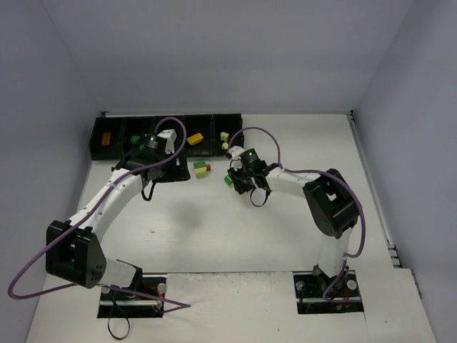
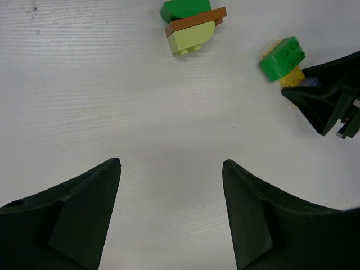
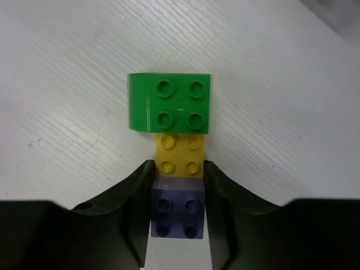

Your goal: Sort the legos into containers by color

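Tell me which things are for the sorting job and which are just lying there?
For the job: green brick, yellow brick and lilac brick, the lilac one pinched by the right gripper; green-brown-lime stack; black bins; open left gripper.
Just there: purple cable; white table.

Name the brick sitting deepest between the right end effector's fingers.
The lilac brick, flanked by the right end effector; the yellow brick juts past the fingertips, the green brick lies beyond.

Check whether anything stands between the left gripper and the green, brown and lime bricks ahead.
Nothing visible does: only bare table separates the left gripper from those bricks; the right gripper and its stack sit aside.
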`<state>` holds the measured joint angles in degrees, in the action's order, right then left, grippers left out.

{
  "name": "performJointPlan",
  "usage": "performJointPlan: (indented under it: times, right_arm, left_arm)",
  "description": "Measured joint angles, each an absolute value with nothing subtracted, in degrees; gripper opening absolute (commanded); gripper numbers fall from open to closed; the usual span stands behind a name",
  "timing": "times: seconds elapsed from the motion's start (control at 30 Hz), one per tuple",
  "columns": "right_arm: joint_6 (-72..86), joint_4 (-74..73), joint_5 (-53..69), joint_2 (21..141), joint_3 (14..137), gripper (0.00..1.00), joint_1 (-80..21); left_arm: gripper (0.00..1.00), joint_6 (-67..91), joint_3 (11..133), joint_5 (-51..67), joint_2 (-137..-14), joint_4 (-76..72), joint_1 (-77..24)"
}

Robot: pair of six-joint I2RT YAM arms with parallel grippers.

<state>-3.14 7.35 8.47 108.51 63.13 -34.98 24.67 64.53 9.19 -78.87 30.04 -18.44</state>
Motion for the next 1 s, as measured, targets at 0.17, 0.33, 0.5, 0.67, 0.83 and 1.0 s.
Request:
performJointPlan:
  times: [0.17,0.33,0.5,0.67,0.83,1.0]
  right_arm:
    - [-3.1,8.2,9.2,108.4,62.6,0.0,-35.0]
    - [-3.1,8.4,11.8,107.0,61.1,0.0,-35.0]
    - [-3.1,6.2,17.0,103.4,61.0,0.0,-35.0]
    - [-3.1,4.9,20.3,97.4,62.3,0.0,-35.4]
    - [-3.3,4.9,21.0,92.3,62.3,0.0,-35.7]
    - [-3.3,5.0,21.3,89.8,62.3,0.0,-35.7]
  left_arm:
    - [0.67,24.2,63.9,11.0,-78.9,29.2,-18.9]
    - [0.67,22.2,63.9,12.7,-78.9,27.0,-20.9]
    - [0.67,18.6,63.9,13.8,-78.9,23.9,-23.0]
    - [0.67,17.5,64.0,15.2,-78.9,21.6,-23.7]
    - [0.67,23.9,65.4,17.6,-79.7,20.7,-23.7]
    - [0.67,34.3,65.2,21.1,-79.9,15.4,-23.7]
